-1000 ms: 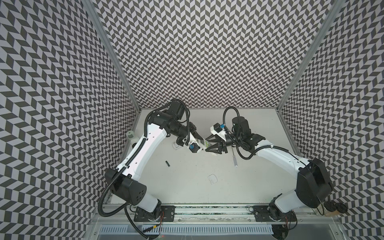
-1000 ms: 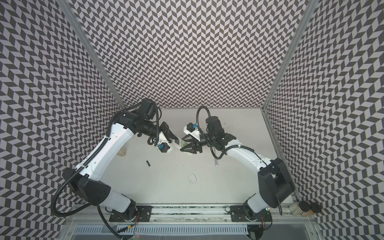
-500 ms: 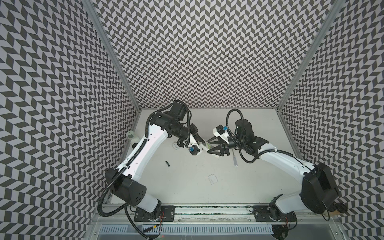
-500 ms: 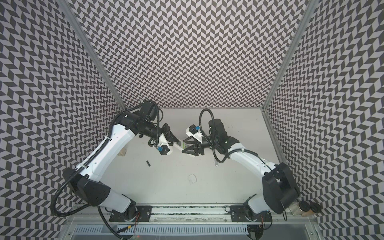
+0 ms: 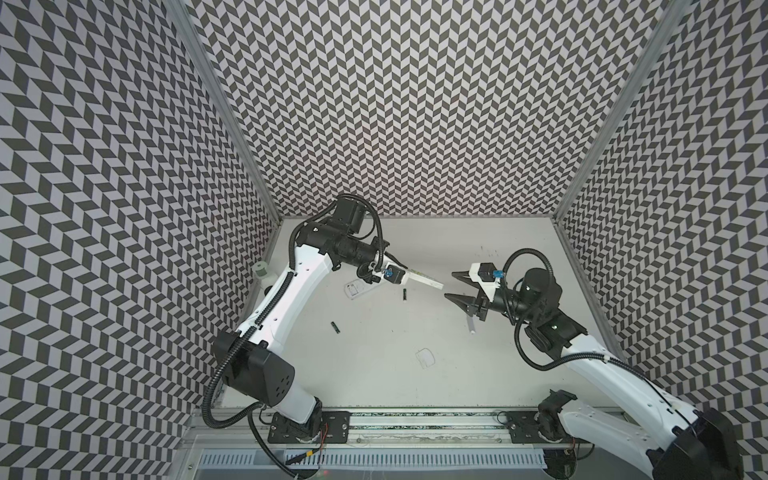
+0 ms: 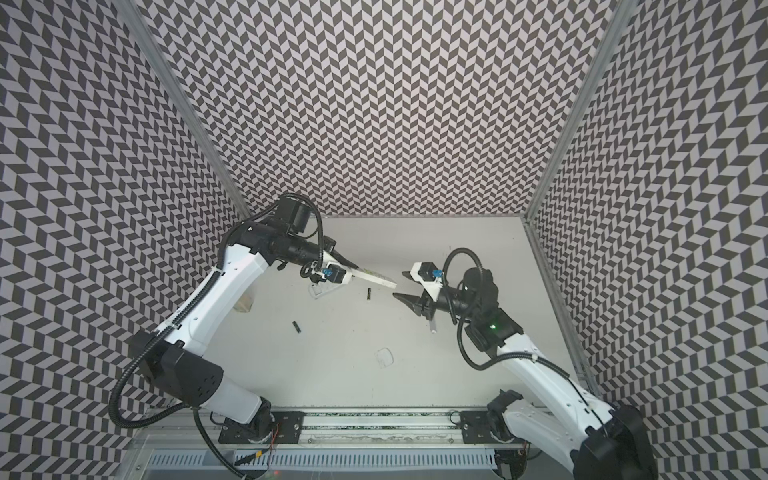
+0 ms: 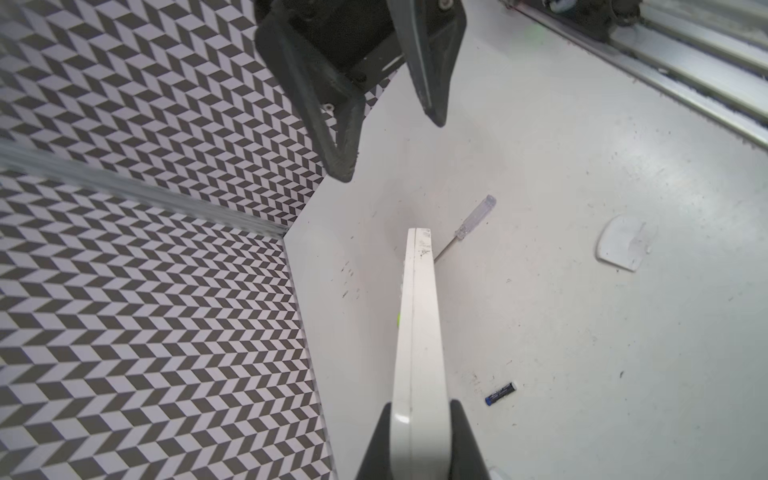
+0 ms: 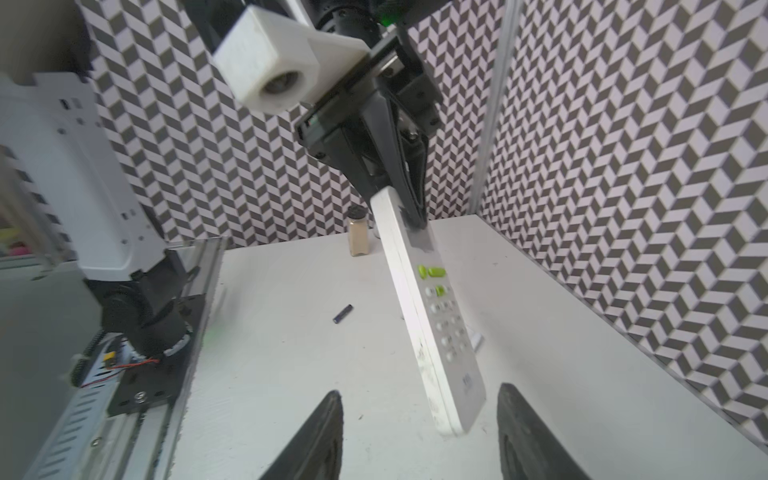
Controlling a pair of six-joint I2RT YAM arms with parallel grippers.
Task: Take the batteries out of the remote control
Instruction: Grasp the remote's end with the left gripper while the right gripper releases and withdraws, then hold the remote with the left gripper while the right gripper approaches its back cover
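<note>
The left gripper (image 7: 420, 405) is clamped on one end of the remote control (image 8: 432, 324). It holds the remote off the table, on its edge, buttoned face toward the back wall, with the free end aimed at the right gripper (image 5: 450, 285). That gripper's jaws stand apart and empty, just short of the free end. One black battery (image 5: 404, 293) lies on the table directly under the held remote. A second battery (image 5: 335, 327) lies nearer the table's front edge, to the left of the left gripper. The compartment side faces the table's front edge, out of view, so it cannot be told whether it is empty.

The step in hand is probably drawing the right gripper back from the remote. The left gripper should keep its hold while the right gripper moves clear.
</note>
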